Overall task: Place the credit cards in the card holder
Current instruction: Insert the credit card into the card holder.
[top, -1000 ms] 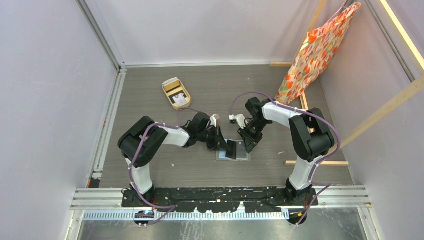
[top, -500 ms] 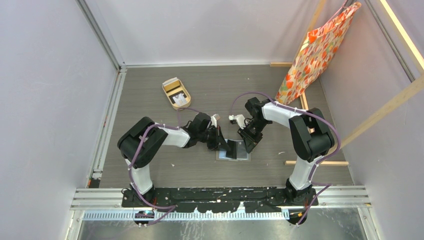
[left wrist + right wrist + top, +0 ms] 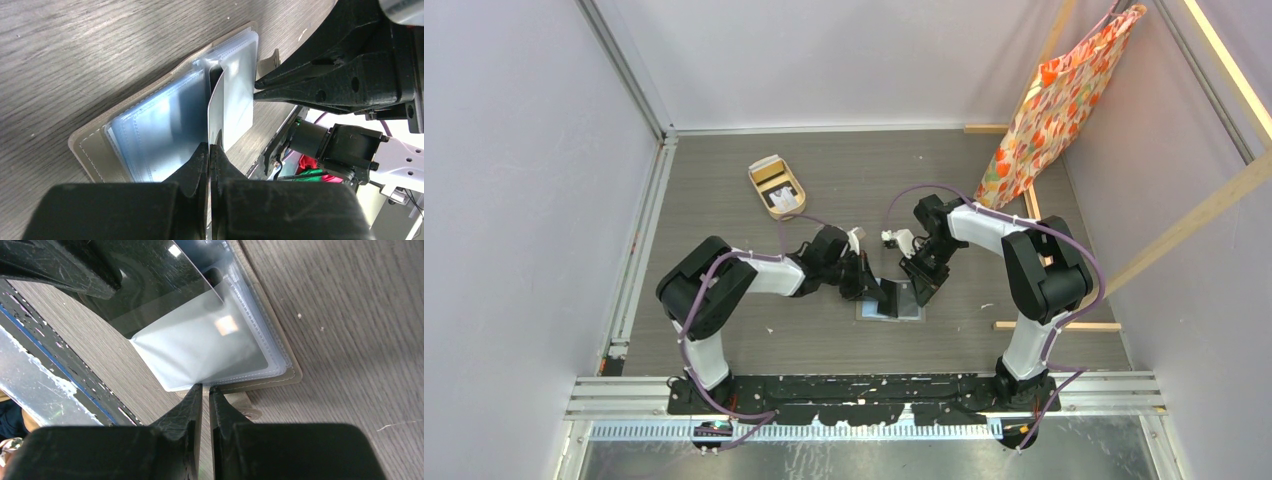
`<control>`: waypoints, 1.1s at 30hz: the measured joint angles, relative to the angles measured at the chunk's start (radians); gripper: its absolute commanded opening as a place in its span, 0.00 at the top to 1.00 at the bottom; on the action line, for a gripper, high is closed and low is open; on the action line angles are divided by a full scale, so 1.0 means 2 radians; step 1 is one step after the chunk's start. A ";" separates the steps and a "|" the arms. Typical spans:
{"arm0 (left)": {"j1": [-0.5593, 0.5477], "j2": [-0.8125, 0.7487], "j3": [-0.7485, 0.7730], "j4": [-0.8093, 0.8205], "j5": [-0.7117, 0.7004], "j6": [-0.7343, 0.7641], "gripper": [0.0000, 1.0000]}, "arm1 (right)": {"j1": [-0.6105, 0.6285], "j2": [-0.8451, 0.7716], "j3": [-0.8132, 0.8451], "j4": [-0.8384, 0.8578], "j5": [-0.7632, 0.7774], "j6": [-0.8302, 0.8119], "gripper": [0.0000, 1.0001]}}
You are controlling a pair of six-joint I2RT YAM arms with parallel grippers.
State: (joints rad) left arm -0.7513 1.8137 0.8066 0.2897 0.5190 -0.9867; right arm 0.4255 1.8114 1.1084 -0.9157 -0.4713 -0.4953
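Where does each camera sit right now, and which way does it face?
Top external: above and behind the bases, facing down at the grey wood-grain table; left arm and right arm show.
Left wrist: looks along the left hand, shut on a thin glossy card.
Right wrist: looks past the right hand, pinching a clear sleeve.
Shared: both wrist views show the open grey-brown fold-over wallet.

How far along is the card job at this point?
Done: the card holder lies open. In hand: the left jaws, shut on a black card, feed it into a sleeve that the right jaws pinch by its edge. Left: what look like white cards wait in the tan tray.
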 measured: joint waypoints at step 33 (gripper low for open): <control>-0.019 -0.006 -0.016 0.034 -0.043 -0.030 0.98 | 0.002 0.000 0.000 -0.001 0.002 -0.001 0.84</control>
State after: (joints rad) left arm -0.7883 1.8023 0.7746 0.3580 0.4332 -1.0470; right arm 0.4305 1.8114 1.1084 -0.9180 -0.4679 -0.4976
